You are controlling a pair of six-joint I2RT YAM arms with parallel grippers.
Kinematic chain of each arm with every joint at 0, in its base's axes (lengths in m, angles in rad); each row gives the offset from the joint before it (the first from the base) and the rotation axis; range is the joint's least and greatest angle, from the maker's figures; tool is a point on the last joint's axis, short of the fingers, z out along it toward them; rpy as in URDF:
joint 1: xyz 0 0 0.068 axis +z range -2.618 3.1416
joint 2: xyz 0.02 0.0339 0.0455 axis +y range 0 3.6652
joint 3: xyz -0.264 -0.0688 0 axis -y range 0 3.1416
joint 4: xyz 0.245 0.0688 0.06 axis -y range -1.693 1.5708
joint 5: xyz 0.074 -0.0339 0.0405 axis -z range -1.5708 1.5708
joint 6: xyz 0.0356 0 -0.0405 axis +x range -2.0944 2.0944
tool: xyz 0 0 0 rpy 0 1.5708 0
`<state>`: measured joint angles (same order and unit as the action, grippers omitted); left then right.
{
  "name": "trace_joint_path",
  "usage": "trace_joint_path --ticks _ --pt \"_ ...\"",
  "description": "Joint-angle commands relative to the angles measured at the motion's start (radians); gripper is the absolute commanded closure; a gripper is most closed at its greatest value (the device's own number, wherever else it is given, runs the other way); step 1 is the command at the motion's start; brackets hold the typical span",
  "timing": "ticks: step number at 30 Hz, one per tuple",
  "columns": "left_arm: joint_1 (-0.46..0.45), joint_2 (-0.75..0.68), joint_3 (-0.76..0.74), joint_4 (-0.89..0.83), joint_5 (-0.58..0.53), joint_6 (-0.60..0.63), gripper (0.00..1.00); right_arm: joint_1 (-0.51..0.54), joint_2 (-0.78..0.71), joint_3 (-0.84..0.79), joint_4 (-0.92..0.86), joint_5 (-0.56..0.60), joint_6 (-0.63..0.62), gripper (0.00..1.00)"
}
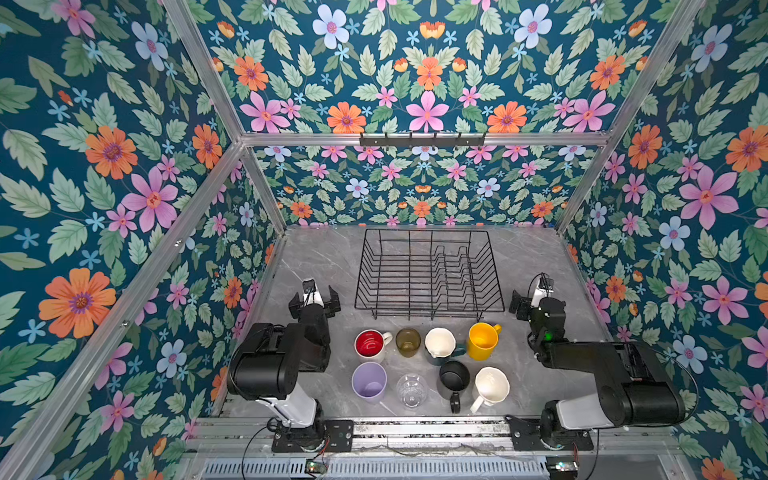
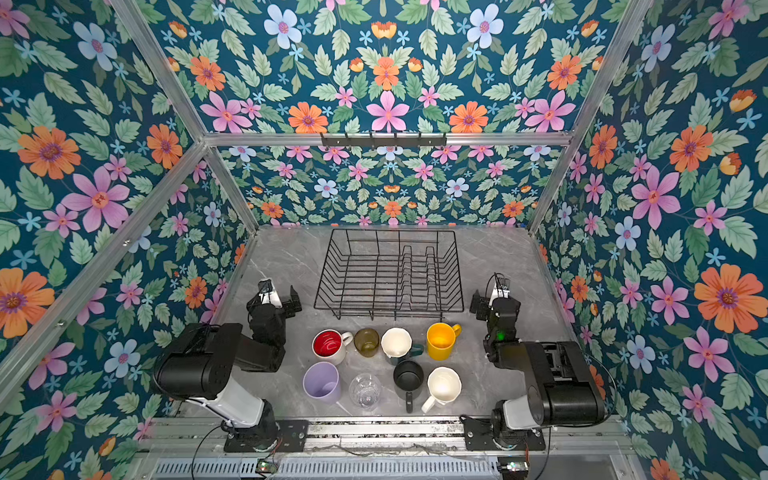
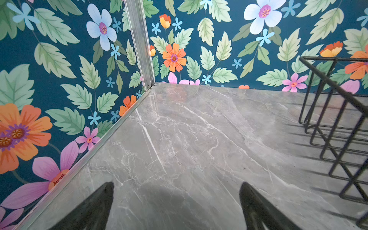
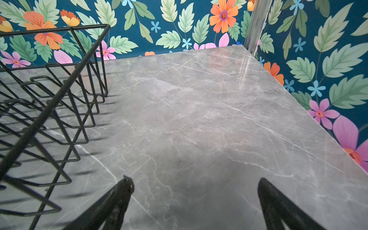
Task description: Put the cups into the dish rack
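Floral wallpaper (image 1: 428,112) lines the booth around a grey marble counter (image 1: 316,257). Toward the back wall, midway across the counter, stands the rack (image 1: 428,309), a black wire basket with divider prongs in its right half.

All eight cups stand upright on the counter in front of the rack, outside it, in two rows of four. In the row just before the rack, from its left end to its right, are the red-inside mug (image 1: 370,344), the olive glass (image 1: 407,341), the green mug (image 1: 451,353) with its white inside, and the yellow mug (image 1: 482,340). In the row farther from the rack, in the same order, are the lavender tumbler (image 1: 369,381), the clear glass (image 1: 411,390), the black mug (image 1: 454,377) and the white mug (image 1: 491,386). The handles of the last two point away from the rack.

Beside the rack's left front corner hangs the left gripper (image 3: 176,185), its jaws spread wide over bare counter. Beside the right front corner hangs the right gripper (image 4: 195,180), likewise wide open and touching no cup.
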<state>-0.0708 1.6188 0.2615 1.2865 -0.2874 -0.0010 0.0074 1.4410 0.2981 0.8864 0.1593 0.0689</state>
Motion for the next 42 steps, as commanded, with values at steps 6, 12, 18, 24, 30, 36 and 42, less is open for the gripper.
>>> trace_joint_path --ticks 6,12,18,24,30,36,42 --pt "0.002 0.002 0.001 0.027 0.000 0.001 0.00 0.000 0.001 0.003 0.019 0.006 0.003 0.01" --pt "0.002 0.001 0.001 0.028 0.000 0.001 0.00 0.002 0.001 0.005 0.019 0.006 0.005 0.01" --pt "0.002 0.001 0.001 0.027 0.000 0.001 0.00 0.000 0.001 0.005 0.018 0.006 0.004 0.01" --pt "0.002 0.001 0.001 0.027 -0.001 0.000 0.00 0.001 0.001 0.005 0.018 0.006 0.004 0.01" --pt "0.002 0.001 -0.001 0.031 -0.002 0.001 0.00 0.000 0.000 0.003 0.022 0.009 0.003 0.01" --pt "-0.002 -0.028 -0.062 0.109 -0.036 -0.005 0.00 0.003 -0.113 -0.001 -0.063 0.051 0.016 0.01" --pt "-0.083 -0.289 -0.099 -0.019 -0.301 -0.031 0.00 0.005 -0.353 0.253 -0.752 0.074 0.255 0.01"
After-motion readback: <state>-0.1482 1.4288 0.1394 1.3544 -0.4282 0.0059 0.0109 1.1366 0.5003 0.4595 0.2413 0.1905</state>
